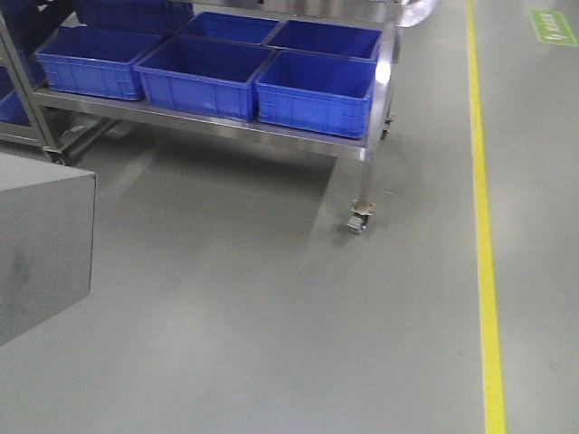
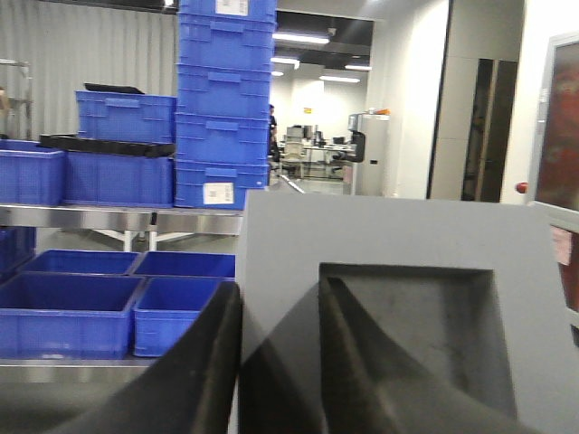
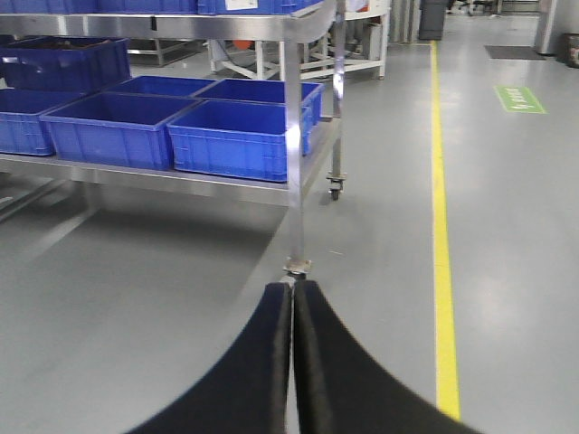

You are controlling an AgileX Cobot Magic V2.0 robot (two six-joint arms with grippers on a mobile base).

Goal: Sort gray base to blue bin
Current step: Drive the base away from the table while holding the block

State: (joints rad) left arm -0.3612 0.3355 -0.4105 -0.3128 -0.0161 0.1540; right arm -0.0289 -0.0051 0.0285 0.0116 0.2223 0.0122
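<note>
The gray base (image 2: 380, 244) fills the left wrist view, its square recess (image 2: 425, 325) facing the camera. My left gripper (image 2: 280, 285) is shut on one wall of it, with one finger outside and the other inside the recess. In the front view the gray base (image 1: 36, 244) hangs at the left edge, above the floor. Several alike blue bins sit on a low steel shelf; the nearest blue bin (image 1: 315, 93) is at its right end and also shows as the blue bin (image 3: 237, 137) in the right wrist view. My right gripper (image 3: 292, 286) is shut with nothing in it, above bare floor.
The shelf belongs to a steel cart whose leg ends in a caster (image 1: 359, 218). A yellow floor line (image 1: 485, 253) runs along the right. Tall stacked blue crates (image 2: 224, 99) stand on an upper level. A green floor sign (image 1: 554, 27) lies far right.
</note>
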